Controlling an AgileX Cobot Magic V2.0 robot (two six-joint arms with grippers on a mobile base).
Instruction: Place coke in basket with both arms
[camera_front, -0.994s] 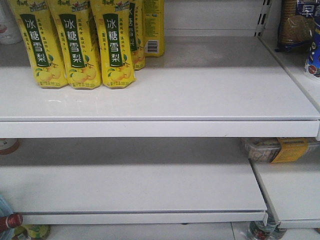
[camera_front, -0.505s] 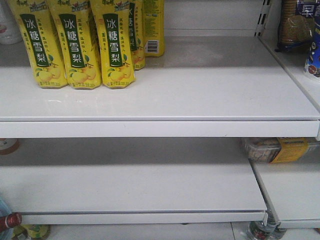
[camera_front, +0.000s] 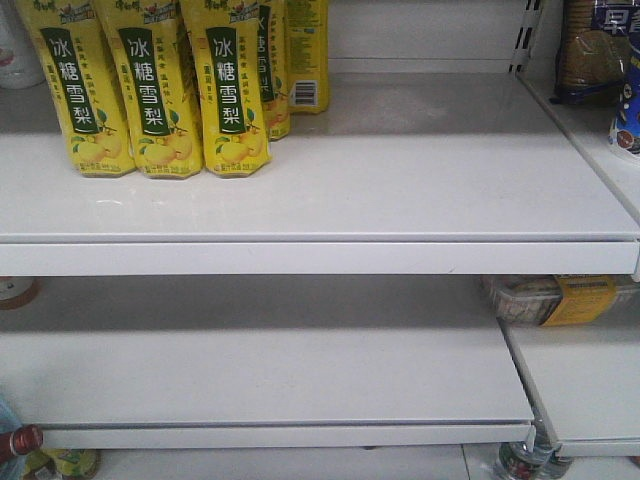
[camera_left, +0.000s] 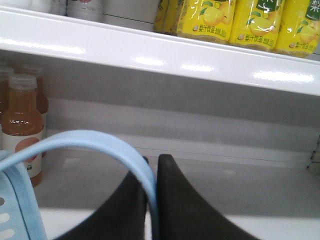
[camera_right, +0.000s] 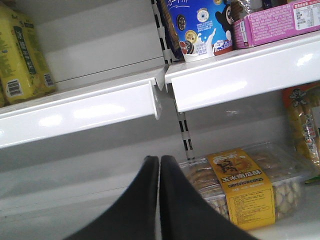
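**Left gripper clamped on the basket handle, right gripper closed on nothing**

At the far left of the front view we see a red bottle cap (camera_front: 20, 440) poking in at the bottom corner, beside a sliver of pale blue; whether that cap belongs to the coke we cannot tell, since its body is out of frame. Above it, yellow pear-drink bottles (camera_front: 150, 90) stand in a row on the white upper shelf (camera_front: 400, 190).

In the left wrist view, our left gripper (camera_left: 152, 200) has its black fingers pressed together on the basket's handle bar (camera_left: 90, 142), which arches up and over from the basket (camera_left: 17, 210) at the lower left edge. Orange-brown juice bottles (camera_left: 20, 130) stand on the shelf behind it.

Moving right, our right gripper (camera_right: 159, 200) has its two fingers meeting tip to tip, with nothing between them. Just beyond it lies a clear tray of biscuits with a yellow label (camera_right: 245, 190), and a blue cup (camera_right: 200, 27) stands on the shelf above.
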